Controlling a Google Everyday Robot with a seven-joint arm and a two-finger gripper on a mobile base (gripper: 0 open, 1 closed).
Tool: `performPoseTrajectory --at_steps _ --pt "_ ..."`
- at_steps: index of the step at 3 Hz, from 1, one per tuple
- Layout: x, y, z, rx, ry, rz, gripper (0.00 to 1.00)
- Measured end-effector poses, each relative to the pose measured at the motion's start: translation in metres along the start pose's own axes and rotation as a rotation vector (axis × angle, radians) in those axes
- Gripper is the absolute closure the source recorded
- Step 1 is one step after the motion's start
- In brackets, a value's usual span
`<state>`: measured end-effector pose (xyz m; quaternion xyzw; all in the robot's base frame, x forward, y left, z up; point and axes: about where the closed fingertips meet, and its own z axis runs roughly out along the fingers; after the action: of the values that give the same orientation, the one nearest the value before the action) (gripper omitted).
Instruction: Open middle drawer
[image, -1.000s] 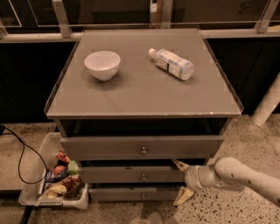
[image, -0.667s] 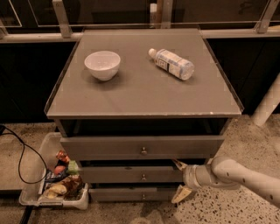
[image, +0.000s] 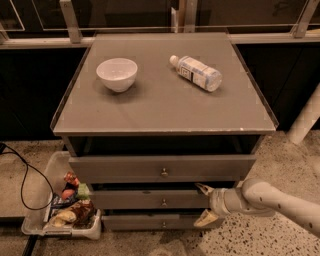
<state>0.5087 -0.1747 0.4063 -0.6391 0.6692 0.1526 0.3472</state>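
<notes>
Speckled terrazzo floor (image: 287, 162), dark windows (image: 127, 12)

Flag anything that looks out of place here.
The plastic bottle lies on its side on the cabinet top. The gripper sits open at the right end of the middle drawer, away from its knob.

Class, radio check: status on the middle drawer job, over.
Gripper open at right end of middle drawer, fingers above and below its front. Brass knob untouched. Floor bin sits left, beside the drawers.

My arm (image: 280, 200) is smooth, off-white, tubular; my gripper (image: 201, 204), low at right, has two cream pointed fingers (image: 205, 218), parted.
</notes>
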Motion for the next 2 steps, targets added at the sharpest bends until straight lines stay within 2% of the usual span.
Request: performPoseTrajectory --at_steps 2 --pt "0.0000 0.0002 0.0000 0.000 0.000 0.000 0.66"
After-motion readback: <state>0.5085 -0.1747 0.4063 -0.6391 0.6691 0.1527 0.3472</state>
